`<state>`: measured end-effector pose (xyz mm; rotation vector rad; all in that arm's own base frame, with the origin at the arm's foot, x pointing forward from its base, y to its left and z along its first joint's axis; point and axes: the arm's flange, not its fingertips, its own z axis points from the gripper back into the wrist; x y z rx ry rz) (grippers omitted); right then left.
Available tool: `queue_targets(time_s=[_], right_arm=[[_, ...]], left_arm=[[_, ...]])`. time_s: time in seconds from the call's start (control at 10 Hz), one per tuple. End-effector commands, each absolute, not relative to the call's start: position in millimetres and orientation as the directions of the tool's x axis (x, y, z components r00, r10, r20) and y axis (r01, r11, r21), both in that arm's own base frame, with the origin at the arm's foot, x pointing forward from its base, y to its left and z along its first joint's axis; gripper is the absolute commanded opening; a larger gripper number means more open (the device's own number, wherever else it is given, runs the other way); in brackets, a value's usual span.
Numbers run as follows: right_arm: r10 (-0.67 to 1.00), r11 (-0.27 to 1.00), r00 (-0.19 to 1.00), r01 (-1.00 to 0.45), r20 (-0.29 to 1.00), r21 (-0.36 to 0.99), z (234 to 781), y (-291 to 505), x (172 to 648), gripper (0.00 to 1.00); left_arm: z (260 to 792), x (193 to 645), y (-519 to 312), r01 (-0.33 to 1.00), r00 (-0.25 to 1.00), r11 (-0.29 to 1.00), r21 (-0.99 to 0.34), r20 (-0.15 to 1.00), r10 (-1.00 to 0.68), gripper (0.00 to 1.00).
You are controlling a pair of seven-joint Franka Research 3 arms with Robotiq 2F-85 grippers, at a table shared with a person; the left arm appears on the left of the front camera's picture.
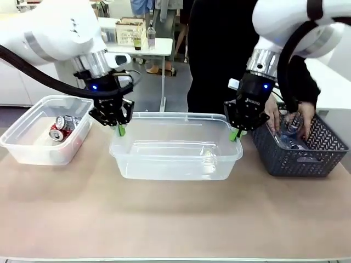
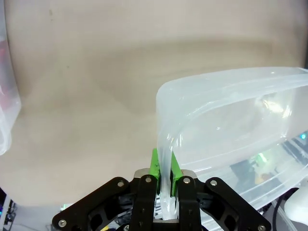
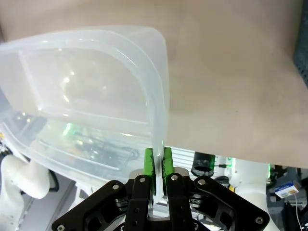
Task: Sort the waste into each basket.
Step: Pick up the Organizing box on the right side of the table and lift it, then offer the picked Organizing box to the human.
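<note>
- The left claw [image 1: 121, 130] is closed tight on the left end rim of the middle tub [image 1: 175, 161].
- The right claw [image 1: 235, 134] is clamped on that tub's right end rim.
- Outward of the left claw, a second tub [image 1: 22, 148] holds red-and-silver cans [image 1: 61, 129].
- Just beside the right claw, a person's hands [image 1: 306, 118] reach among bottles [image 1: 289, 141] in a grey basket [image 1: 321, 159].

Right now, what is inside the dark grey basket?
Clear plastic bottles lie in the dark grey basket, with a person's hands among them. Hands and lattice wall cover much, so their count is unclear.
</note>
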<state>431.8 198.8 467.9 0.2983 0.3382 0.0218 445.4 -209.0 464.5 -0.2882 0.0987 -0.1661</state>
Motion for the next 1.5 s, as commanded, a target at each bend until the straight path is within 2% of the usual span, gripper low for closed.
queue_targets(time_s=[0.0, 1.4], right_arm=[[0.089, 0.956, 0.947, 0.006, -0.309, 0.293, 476.8, 199.6, 427.0, 0.00], [0.089, 0.956, 0.947, 0.006, -0.309, 0.293, 476.8, 199.6, 427.0, 0.00]], left_arm=[[469.8, 440.7, -197.5, 0.132, 0.983, 0.950, -0.284, -0.087, -0.163, 0.00], [469.8, 440.7, -197.5, 0.132, 0.983, 0.950, -0.284, -0.087, -0.163, 0.00]])
